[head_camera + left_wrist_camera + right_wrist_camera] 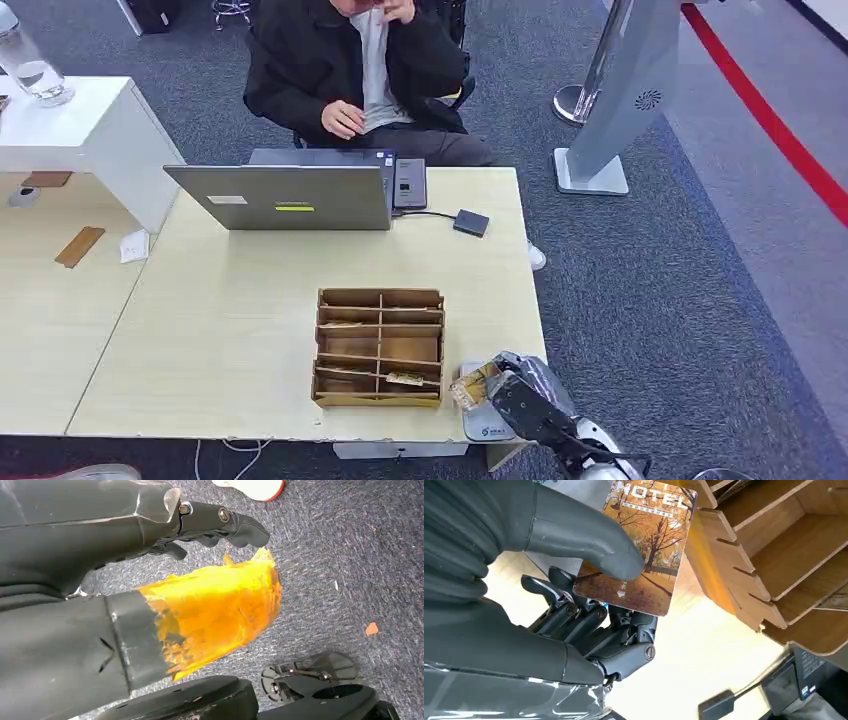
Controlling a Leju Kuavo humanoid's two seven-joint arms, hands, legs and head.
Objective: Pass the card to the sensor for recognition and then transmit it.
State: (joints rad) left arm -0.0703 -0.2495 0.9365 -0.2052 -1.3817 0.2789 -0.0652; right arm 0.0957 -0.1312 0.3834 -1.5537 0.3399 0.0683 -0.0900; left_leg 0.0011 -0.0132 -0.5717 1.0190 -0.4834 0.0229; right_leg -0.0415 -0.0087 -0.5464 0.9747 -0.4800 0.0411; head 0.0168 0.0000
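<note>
- Table [230, 330]: a pale wood-grain top that takes up the middle of the head view; a second pale surface adjoins it on the robot's left, with a white block above that.
- Person [355, 70]: seated at the far side of the table in a dark jacket over a light shirt, one hand resting in the lap.
- Laptop [285, 196]: grey, open, its lid back turned toward the robot, at the far edge of the table; a dark phone [410, 183] stands just beside it, and a cable runs from there to a small dark adapter [471, 222].
- Wooden organizer [380, 346]: a low brown box divided into rows of compartments, near the table's front edge; thin items lie in several compartments, too small to identify.
- Right hand [589, 605]: at the table's front right corner, beside the organizer. The thick grey thumb presses on the card's face and the dark fingers curl beneath it, so the card is pinched between them.
- Left hand [210, 522]: hangs over grey carpet. The thumb carries a torn orange covering; the dark fingers are spread open with nothing between them, though the view is partial.
- Sensor [487, 425]: a flat pale pad at the table corner, directly under the right hand and largely hidden by it.
- Card [639, 545]: a rectangular hotel key card printed with an autumn scene of brown and orange trees, "HOTEL" in white capitals along one end and a small white arrow near the other. It is held just beside the organizer's side wall; in the head view it appears over the sensor.
</note>
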